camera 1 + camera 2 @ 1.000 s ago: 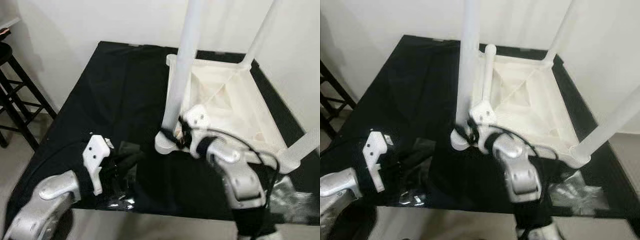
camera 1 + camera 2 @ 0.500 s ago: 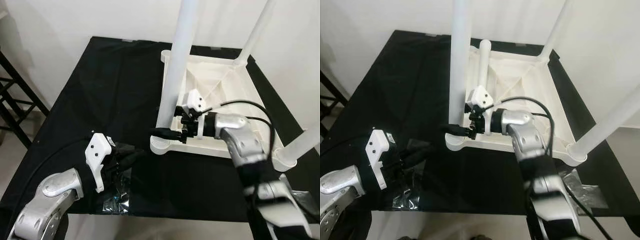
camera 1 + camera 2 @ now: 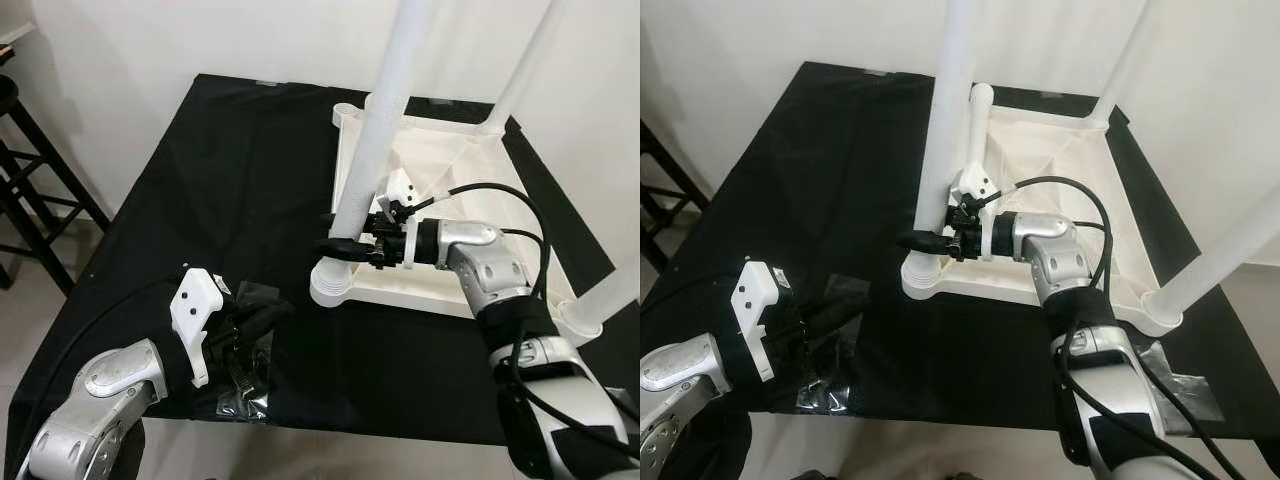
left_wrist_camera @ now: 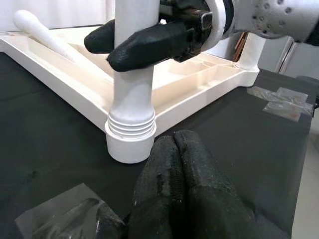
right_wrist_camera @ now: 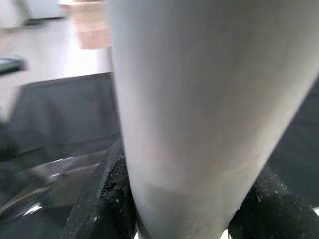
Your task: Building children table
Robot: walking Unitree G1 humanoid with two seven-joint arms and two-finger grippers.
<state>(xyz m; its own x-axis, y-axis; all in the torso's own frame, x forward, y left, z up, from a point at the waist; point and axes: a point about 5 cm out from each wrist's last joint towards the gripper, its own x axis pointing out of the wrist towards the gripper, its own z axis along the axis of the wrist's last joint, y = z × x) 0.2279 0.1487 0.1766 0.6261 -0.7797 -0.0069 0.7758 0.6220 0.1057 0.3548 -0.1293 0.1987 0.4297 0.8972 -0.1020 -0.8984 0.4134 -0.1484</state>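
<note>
Left wrist view, nearest item: left gripper [image 4: 174, 172], its two black fingers [image 4: 199, 189] pressed together with no gap and nothing between them, held above the black cloth [image 4: 45, 149] just in front of the near corner socket [image 4: 130, 144]. This view alone gives the ribbed collar where the near leg [image 4: 132, 64] seats in that socket, and the right gripper's fingers [image 4: 149, 44] seen side-on, one either side of the leg a short way above the collar.

Right wrist view: near leg [image 5: 199, 114] very close, with dark finger pads [image 5: 112, 199] at either side of it; sheets of clear plastic wrap [image 5: 55, 174] on the cloth behind.

Left eye view, near to far:
- Left gripper [image 3: 262, 318] at the front left of the table [image 3: 200, 180], held above a crumpled piece of clear plastic wrap [image 3: 240, 385].
- Children's table [image 3: 450, 200], white plastic, upside down on the black cloth at the right half of the table, underside ribs facing up.
- Right gripper [image 3: 340, 243], fingers closed around the near leg at the front-left corner of the upturned frame; the leg stands upright.
- Front-right leg [image 3: 610, 295] and far-right leg [image 3: 520, 60] also standing in their corners.
- Far-left corner socket [image 3: 345, 113], beside the near leg's shaft.
- Black stool [image 3: 30, 190], on the floor at the far left, well apart from the table.

Right eye view adds: a loose white leg [image 3: 975, 130] lying inside the frame along its left edge, and more plastic wrap [image 3: 1185, 385] at the table's front right.
</note>
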